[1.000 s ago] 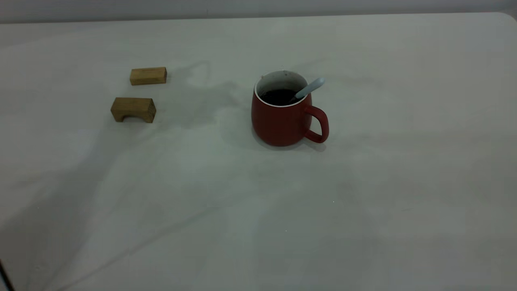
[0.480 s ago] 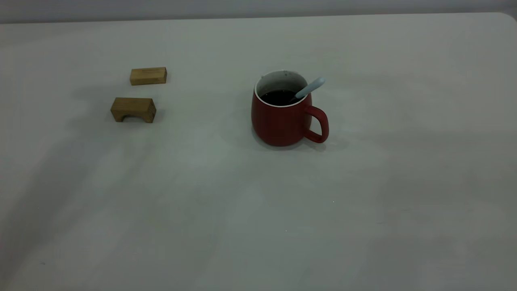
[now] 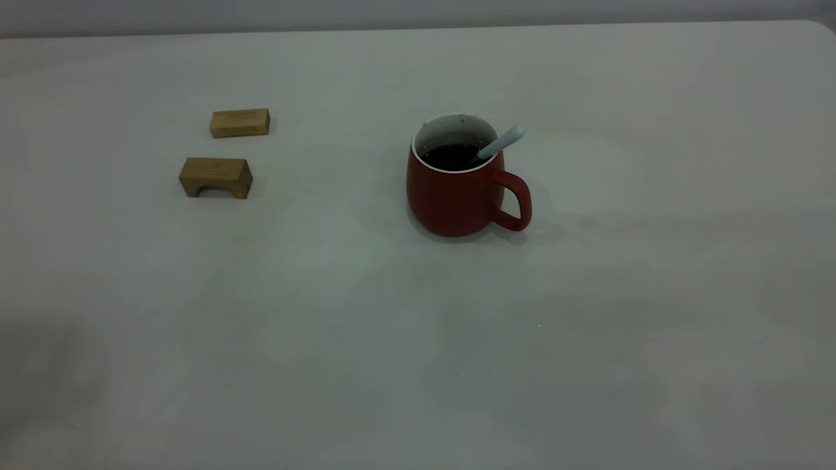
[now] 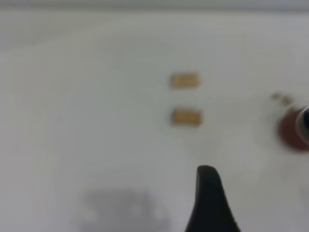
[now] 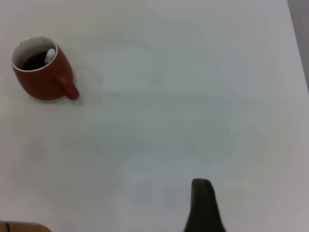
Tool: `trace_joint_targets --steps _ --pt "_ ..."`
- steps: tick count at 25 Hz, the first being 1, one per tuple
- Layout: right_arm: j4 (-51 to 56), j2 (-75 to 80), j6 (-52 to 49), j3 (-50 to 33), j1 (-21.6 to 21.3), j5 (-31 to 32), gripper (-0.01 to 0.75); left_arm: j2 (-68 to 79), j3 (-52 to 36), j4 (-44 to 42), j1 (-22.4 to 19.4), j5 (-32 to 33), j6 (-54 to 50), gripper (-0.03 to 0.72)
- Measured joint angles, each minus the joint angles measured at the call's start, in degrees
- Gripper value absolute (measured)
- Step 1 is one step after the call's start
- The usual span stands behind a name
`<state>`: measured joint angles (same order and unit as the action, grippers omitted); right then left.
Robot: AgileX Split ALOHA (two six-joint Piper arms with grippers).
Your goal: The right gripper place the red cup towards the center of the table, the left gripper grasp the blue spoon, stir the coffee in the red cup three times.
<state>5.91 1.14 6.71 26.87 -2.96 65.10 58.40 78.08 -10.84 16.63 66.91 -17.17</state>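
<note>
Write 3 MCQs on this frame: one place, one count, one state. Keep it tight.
1. Where is the blue spoon?
A. Flat on the table
B. In the red cup, handle leaning over the rim
C. On a wooden block

2. How many wooden blocks are there?
A. One
B. Two
C. Three

3. What state is the red cup in?
A. Upright, holding the coffee
B. Tipped over
C. Held by a gripper

Answers:
1. B, its handle sticks out over the rim on the handle side.
2. B, a plain block and an arched block stand left of the cup.
3. A, dark coffee sits inside; nothing touches the cup.
</note>
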Motion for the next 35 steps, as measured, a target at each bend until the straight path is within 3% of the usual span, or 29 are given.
trace_joint_targets --steps 6,13,20,35 --pt "0.00 0.00 0.00 0.00 0.00 0.00 0.586 -19.20 -22.03 -3.15 -0.73 0.00 -0.80 0.569" --pt "0.00 0.00 0.00 0.00 0.00 0.00 0.586 -34.33 -37.29 -1.18 -11.70 0.00 2.81 0.569" --pt "0.00 0.00 0.00 0.00 0.00 0.00 0.586 -49.58 -48.06 -0.86 -16.61 -1.95 6.24 0.569" --pt "0.01 0.00 0.00 0.00 0.00 0.00 0.586 -59.45 -50.15 7.34 -17.30 -2.16 14.98 0.569"
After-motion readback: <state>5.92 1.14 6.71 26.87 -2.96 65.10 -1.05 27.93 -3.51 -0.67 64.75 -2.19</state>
